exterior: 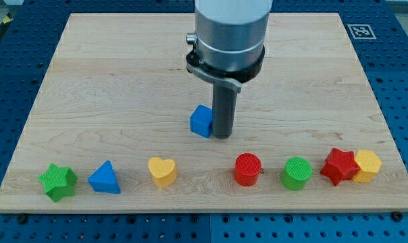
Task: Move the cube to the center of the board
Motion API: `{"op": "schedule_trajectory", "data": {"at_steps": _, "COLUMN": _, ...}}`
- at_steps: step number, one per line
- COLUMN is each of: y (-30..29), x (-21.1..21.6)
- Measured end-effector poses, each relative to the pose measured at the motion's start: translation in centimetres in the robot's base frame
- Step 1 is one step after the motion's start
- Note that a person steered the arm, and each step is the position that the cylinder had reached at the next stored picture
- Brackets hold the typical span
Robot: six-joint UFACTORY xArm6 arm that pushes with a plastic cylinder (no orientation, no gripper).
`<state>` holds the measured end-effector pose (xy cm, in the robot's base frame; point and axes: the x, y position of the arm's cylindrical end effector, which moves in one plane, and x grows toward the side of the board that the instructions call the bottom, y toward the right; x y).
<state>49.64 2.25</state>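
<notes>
While my tip (221, 136) sits just to the right of the blue cube (201, 121), touching it or nearly so, the step in hand looks almost finished: the cube lies close to the middle of the worktop (89, 81), perhaps a shade toward the frame's lower left of dead centre. To do it well, I judge any remaining push should be short and slow, applied squarely to a flat face rather than a corner, so the cube slides without spinning away. A nudge from the right would carry it further left, so coming round below it may serve better. The end effector is a bare rod with nothing to open or close, so it grasps nothing.

The cube is small, bright blue, with crisp edges, one corner turned toward the camera. It stands well apart from the row along the bottom: green star (58, 181), blue triangle (105, 177), yellow heart (163, 171), red cylinder (248, 169), green cylinder (297, 173), red star (340, 165), yellow block (368, 165).
</notes>
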Motion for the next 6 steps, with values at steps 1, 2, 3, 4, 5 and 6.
{"op": "schedule_trajectory", "data": {"at_steps": 1, "y": 0.0, "x": -0.7}}
{"op": "schedule_trajectory", "data": {"at_steps": 2, "y": -0.6, "x": 2.0}}
{"op": "schedule_trajectory", "data": {"at_steps": 3, "y": -4.0, "x": 0.6}}
{"op": "schedule_trajectory", "data": {"at_steps": 4, "y": -5.4, "x": -1.1}}
{"op": "schedule_trajectory", "data": {"at_steps": 5, "y": -5.1, "x": -3.3}}
{"op": "schedule_trajectory", "data": {"at_steps": 6, "y": -3.4, "x": -5.2}}
